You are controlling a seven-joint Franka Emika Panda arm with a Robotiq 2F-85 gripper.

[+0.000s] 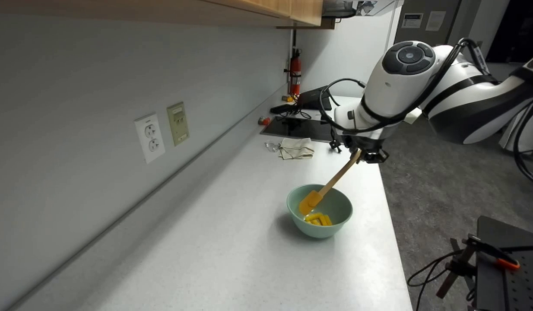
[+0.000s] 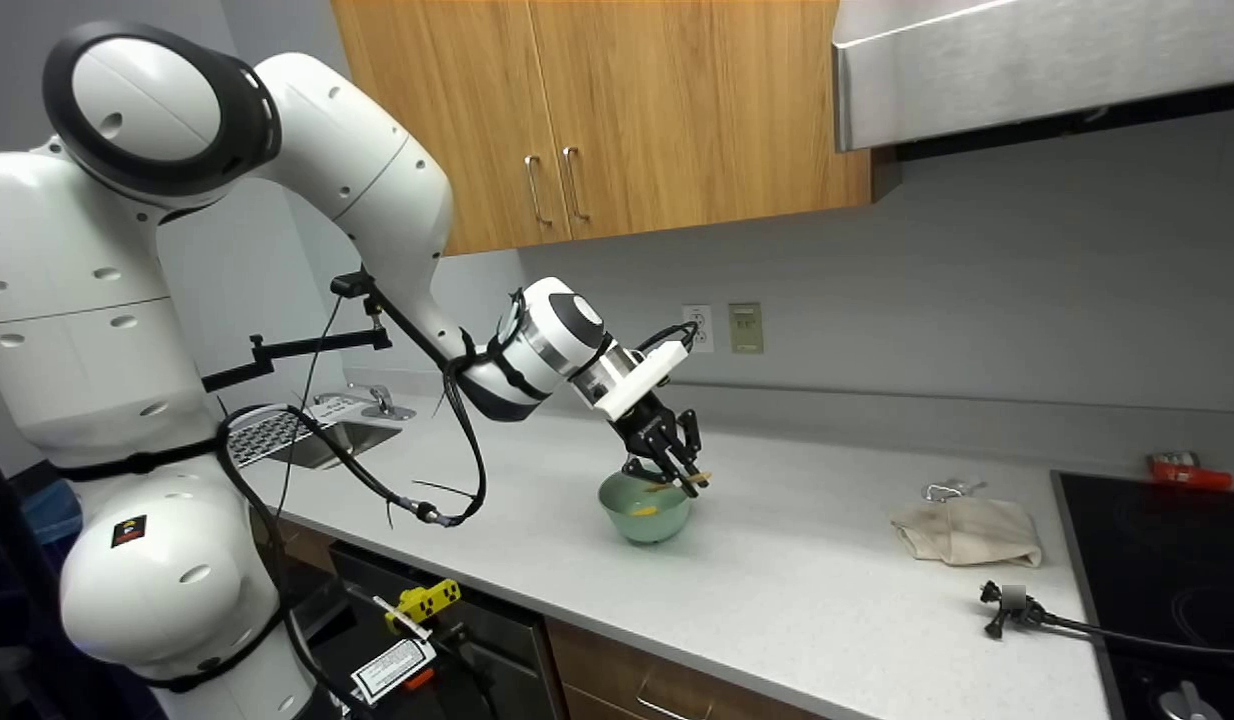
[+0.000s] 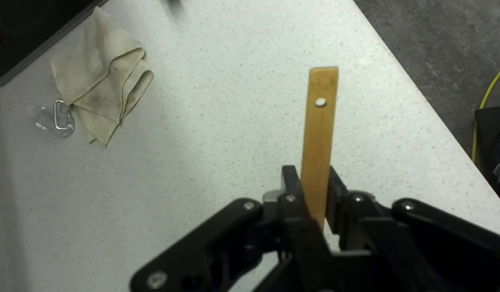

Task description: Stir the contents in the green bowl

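Green bowl (image 1: 320,231), yellow contents (image 1: 319,220) inside, below and beside claw (image 3: 314,178) pinching spatula (image 3: 319,138); blade (image 1: 310,202) contact unclear.

From well back, both exterior views share the green bowl (image 1: 320,231) (the wrist view, nearer, faces the counter (image 3: 225,113)).

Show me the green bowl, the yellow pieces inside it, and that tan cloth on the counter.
Green bowl (image 1: 337,207): in an exterior view, on its inner wall.
Yellow pieces (image 1: 322,220): in an exterior view, near the pile's middle.
Tan cloth (image 3: 97,69): in the wrist view, near the middle of its fabric.
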